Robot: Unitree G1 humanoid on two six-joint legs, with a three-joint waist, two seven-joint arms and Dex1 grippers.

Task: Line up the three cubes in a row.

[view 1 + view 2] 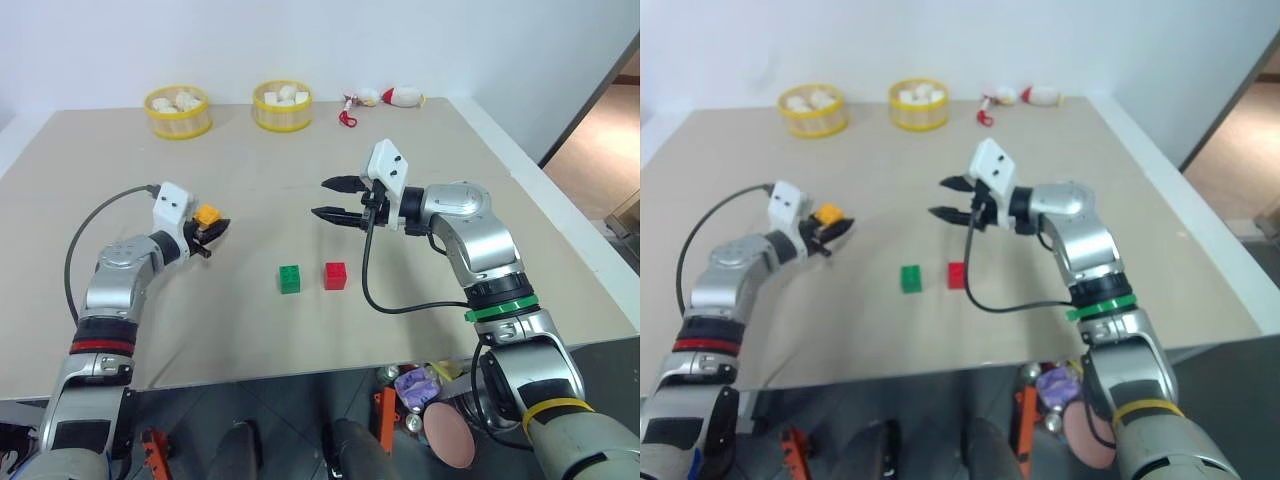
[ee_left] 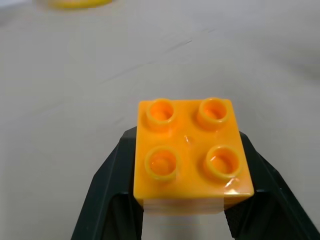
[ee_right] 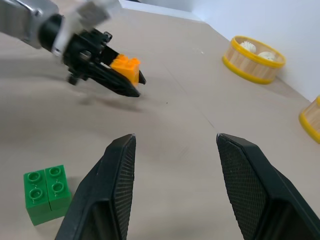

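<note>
The left gripper (image 1: 212,232) is clamped tight on the yellow-orange cube (image 1: 207,214), and the left wrist view makes the grip plain: a black finger pressing each side, four studs facing up. In the right wrist view the held cube looks clear of the tabletop (image 1: 120,330), over its left side and well apart from the other two.

Out in the middle, the green cube (image 1: 289,279) and the red cube (image 1: 335,275) sit on the tabletop just beside each other, a small gap between them, green on the robot's left, red on the right. That pair already reads as the start of a row.

The right gripper (image 1: 337,199) hangs above the tabletop beyond the red cube, fingers partly spread, nothing between them. It points toward the left arm.

So where does the job stand? Two cubes placed side by side, the third in hand. What is left, by my reckoning: carry the yellow-orange cube across, set it down in line with the pair, most likely just to the left of the green one, and let go. Squaring it up with the pair will be the fiddly part.

At the far edge sit two yellow round baskets (image 1: 178,110) of white lumps, plus a small red-and-white toy (image 1: 400,97).

As for writing: no brand, label or lettering is readable on the cubes, the grippers or anything else.
</note>
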